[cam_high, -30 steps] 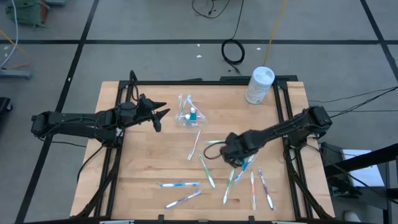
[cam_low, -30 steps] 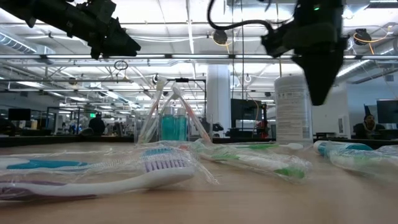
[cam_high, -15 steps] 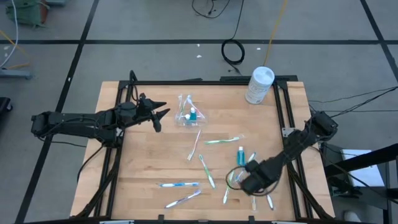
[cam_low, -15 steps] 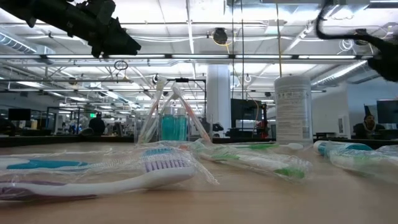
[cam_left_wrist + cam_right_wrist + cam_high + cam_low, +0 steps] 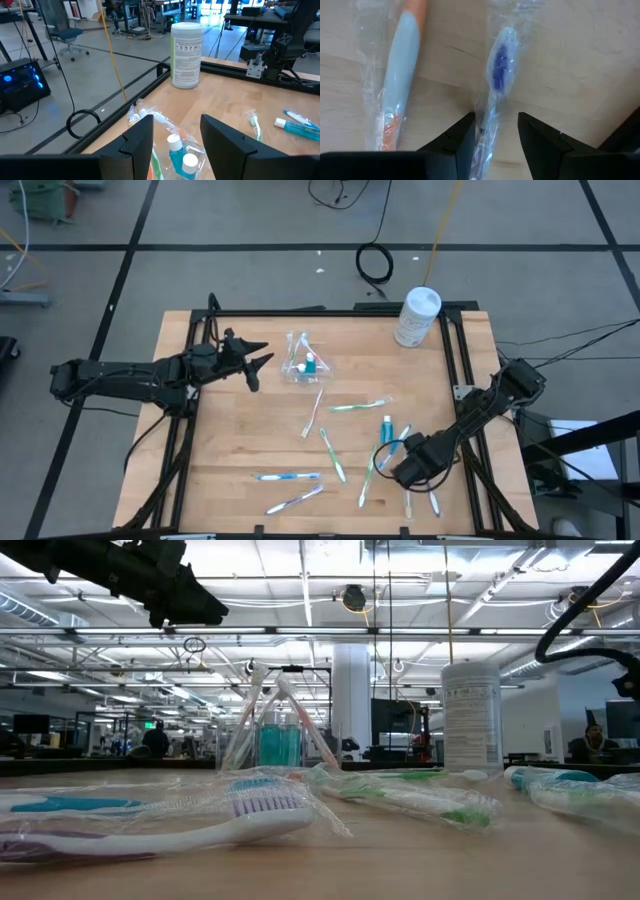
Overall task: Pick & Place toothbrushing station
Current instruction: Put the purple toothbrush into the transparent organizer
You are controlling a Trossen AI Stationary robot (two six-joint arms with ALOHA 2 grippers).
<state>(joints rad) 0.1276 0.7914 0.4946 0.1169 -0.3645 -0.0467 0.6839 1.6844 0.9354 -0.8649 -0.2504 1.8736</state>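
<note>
Right gripper low over loose brushes; cup untouched.
High view: left gripper waits beside cup, jaws apart. Right wrist view: open fingers straddle a wrapped blue-bristled brush on the table, beside an orange-grey brush.

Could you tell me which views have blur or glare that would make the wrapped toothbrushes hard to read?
Low view: the nearest wrapped toothbrush is soft and out of focus, its wrapper glinting; bright ceiling lights leave the left hand a silhouette. Right wrist view: wrappers shine over the blue-bristled toothbrush, still readable. High view: even light, brushes small.
</note>
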